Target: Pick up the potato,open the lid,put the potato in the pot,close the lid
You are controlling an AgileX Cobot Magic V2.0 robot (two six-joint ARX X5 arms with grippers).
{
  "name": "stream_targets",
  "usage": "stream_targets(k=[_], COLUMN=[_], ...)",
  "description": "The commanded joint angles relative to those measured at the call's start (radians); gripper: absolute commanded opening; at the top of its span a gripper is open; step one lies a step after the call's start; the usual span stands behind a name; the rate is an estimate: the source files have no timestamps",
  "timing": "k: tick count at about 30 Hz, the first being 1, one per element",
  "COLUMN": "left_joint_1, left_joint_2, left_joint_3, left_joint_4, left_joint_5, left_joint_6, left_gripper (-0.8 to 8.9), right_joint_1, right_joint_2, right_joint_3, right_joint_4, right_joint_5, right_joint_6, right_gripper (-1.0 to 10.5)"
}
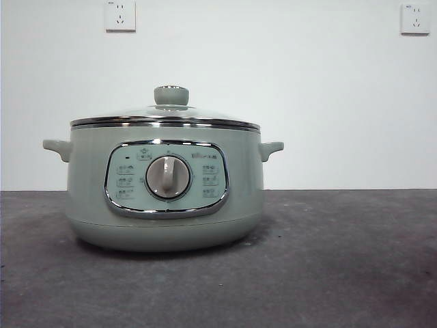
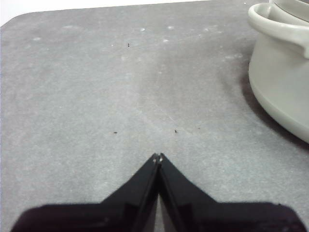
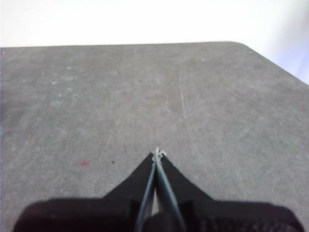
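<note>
The clear glass lid [image 1: 166,113] is seated on the sage-green pot [image 1: 164,188], beside the left gripper [image 2: 158,156]; both grippers' jaws, the right gripper [image 3: 157,153] included, are pressed together, empty.

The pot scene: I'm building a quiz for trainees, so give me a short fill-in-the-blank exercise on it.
1. The lid rests ____ the pot.
2. The jaws of the left gripper are ____.
3. The left gripper's wrist view shows one ____ of the pot.
4. The right gripper holds ____.

Missing words: on; shut; handle; nothing
</note>
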State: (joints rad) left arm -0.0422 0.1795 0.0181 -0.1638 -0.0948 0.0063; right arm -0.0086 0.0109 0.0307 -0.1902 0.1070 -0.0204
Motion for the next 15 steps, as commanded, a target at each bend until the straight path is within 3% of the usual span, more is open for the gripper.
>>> stream_targets(k=[1, 15], left_joint_1=[0.002, 0.002], left_joint_2=[0.0, 0.0], left_joint_3=[-0.011, -0.011], left_joint_4=[0.006, 0.007], left_joint_5=[0.001, 0.001], left_joint_6=[-0.006, -0.006], left_gripper=[-0.03, -0.03], right_joint_1=[-0.001, -0.001], right_joint_2=[-0.003, -0.002], right_joint_3=[-0.016, -0.016], right_joint_4=[0.01, 0.008], right_joint_5=[-0.01, -0.028], right_joint_6=[-0.028, -0.058], right_gripper=[0.0, 0.0])
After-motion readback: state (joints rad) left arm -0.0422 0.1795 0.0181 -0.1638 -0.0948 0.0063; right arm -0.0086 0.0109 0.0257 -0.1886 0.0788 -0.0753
